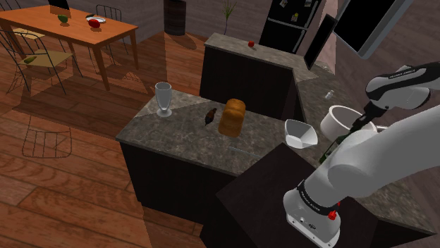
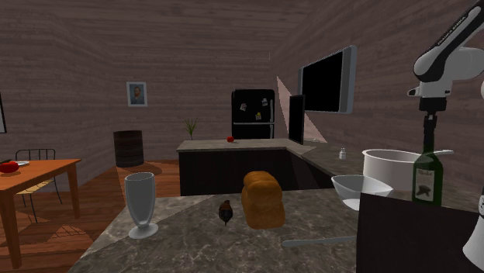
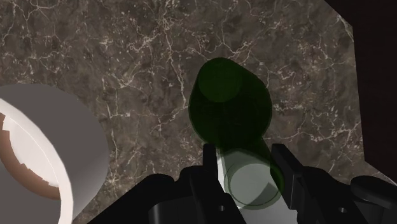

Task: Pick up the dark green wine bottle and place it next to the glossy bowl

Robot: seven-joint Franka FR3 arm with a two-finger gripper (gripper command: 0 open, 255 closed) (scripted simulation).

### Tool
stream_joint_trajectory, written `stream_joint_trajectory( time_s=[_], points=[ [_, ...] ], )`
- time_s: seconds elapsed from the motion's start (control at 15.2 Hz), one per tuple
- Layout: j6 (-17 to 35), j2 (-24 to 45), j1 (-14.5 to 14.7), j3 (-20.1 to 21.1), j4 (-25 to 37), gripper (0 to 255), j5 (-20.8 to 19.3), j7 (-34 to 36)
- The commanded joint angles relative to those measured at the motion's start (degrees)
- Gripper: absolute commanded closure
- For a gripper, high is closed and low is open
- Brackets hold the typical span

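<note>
While the shoulder view puts the bottle (image 1: 330,149) just beside the pot (image 1: 338,120), the second exterior view puts the bowl (image 2: 361,188) there too. Wrist view: gripper (image 3: 245,154) clasps the neck (image 3: 252,186) only; a swing could strike the pot.

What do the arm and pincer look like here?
Arm: white rounded links, dark joint bands with pale lettering, a red spot by the lower collar. Pincer: all black, two blocky fingers.
</note>
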Motion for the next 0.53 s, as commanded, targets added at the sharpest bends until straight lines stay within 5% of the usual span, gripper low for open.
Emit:
stream_joint_trajectory(
  time_s=[0.0, 0.26, 0.46],
  points=[
    [1.70, 0.48, 3.15, -3.59, -0.38, 255, -0.23, 0.12],
    [4.53, 0.23, 9.81, -11.07, -0.94, 255, -2.05, 1.32],
    [4.49, 0.16, 9.78, -11.04, -0.93, 255, -2.15, 1.39]
  ],
)
